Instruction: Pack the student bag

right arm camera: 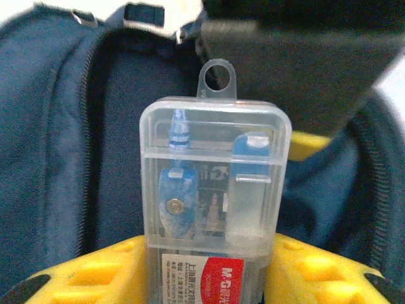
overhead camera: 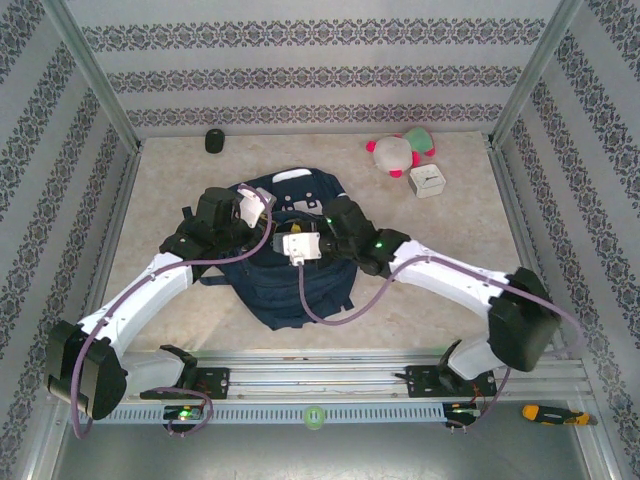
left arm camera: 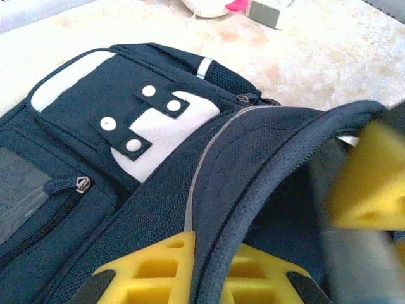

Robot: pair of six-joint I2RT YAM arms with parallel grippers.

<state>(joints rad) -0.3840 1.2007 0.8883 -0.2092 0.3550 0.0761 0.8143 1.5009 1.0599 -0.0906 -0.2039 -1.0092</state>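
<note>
Right fingers [right arm camera: 316, 272] are clamped on a clear stationery case [right arm camera: 215, 183], poised just over the student bag [overhead camera: 295, 295], which lies mid-desk [overhead camera: 450, 240] between both arms. Left fingers [left arm camera: 158, 275] pinch the bag's rim, propping the mouth open. Best play, I'd say: hold that rim up, lower the case straight into the gap, and release only once it's well inside.

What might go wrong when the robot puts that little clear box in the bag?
The clear box sticks far out of the right gripper, so it might tip or slip. The left gripper pinches the bag rim; if the cloth slips, the opening may flop shut.
</note>
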